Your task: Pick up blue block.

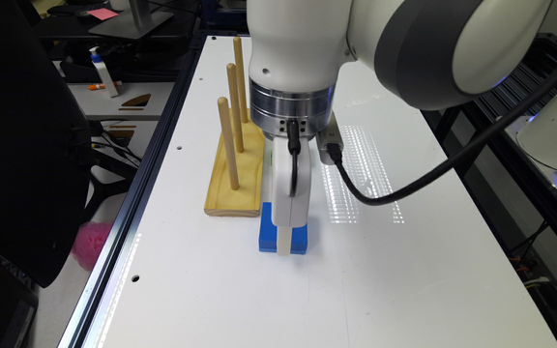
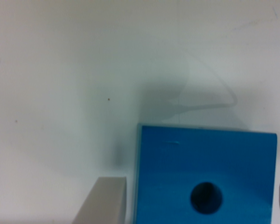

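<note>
The jaws stand spread, one on either side of the blue block point(image 2: 205, 177), and a narrow gap shows between the nearer finger point(image 2: 105, 200) and the block's side face. The other finger is a grey sliver at the frame edge beyond the opposite side. No contact with the block can be confirmed. The block lies flat on the white desk point(image 1: 404, 270) with its round centre hole facing up.

In the exterior view the gripper point(image 1: 284, 244) points straight down over the block point(image 1: 299, 238), with one pale finger reaching to desk level in front of it. The block sits just beside the near end of a wooden peg base point(image 1: 240, 179), which carries three upright dowels. A black cable point(image 1: 418, 181) loops from the wrist toward the exterior view's right.
</note>
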